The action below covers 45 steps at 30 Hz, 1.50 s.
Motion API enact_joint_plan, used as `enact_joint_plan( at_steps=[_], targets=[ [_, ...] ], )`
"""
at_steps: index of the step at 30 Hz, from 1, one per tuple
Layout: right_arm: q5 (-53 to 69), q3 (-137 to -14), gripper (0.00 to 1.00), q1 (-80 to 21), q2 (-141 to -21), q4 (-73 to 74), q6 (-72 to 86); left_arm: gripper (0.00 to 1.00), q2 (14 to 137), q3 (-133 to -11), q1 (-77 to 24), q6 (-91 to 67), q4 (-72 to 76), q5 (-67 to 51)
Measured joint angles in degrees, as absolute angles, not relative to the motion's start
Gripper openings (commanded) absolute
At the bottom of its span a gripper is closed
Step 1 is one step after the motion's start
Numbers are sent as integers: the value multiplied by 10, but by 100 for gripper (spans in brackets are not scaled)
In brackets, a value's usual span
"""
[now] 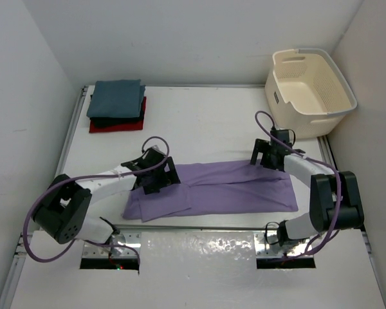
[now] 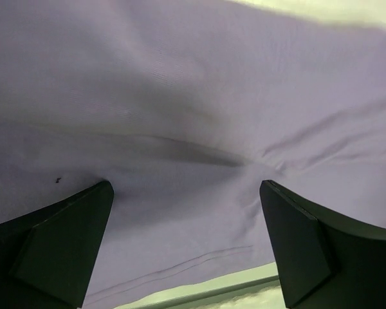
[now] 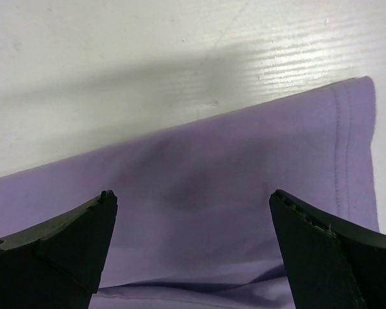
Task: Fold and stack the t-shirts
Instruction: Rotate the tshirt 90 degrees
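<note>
No writing, label, brand or number is legible in any view. The lavender t-shirt (image 1: 231,187) and the table (image 1: 206,122) show plain surfaces.

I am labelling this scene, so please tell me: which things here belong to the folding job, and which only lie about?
Job: purple t-shirt lying on the table; teal t-shirt, black t-shirt and red t-shirt, stacked far left.
Lying about: cream basket, far right.
</note>
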<state>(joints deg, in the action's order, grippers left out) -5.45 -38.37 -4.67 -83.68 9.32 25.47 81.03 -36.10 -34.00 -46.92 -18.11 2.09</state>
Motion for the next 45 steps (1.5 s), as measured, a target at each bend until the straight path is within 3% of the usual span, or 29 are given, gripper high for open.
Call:
enact_joint_plan(
  at_steps=[4,9,14,21,23,29,36,45],
  targets=[
    [-34,-344,99,-41,-842,74,261,100,855,-374,-310,-484,-116,2],
    [-24,-289,99,-44,-805,6,273,100,1008,-515,-284,-460,-17,-10],
    [-10,-208,99,-80,-714,-25,304,100,1220,-802,-249,-411,8,-37],
    [59,-161,99,-219,-605,38,363,100,1542,-1300,-232,-371,-17,-83],
    [95,-158,99,-252,-603,35,371,100,1602,-1369,-231,-388,30,-113],
    [162,-169,99,-376,-658,-21,375,100,1647,-1392,-231,-451,143,-140],
    [234,-211,99,-451,-764,-100,371,100,1664,-1399,-232,-482,190,-127],
    [220,-242,99,-464,-768,-38,352,100,1661,-1403,-229,-455,176,-114]
  ],
)
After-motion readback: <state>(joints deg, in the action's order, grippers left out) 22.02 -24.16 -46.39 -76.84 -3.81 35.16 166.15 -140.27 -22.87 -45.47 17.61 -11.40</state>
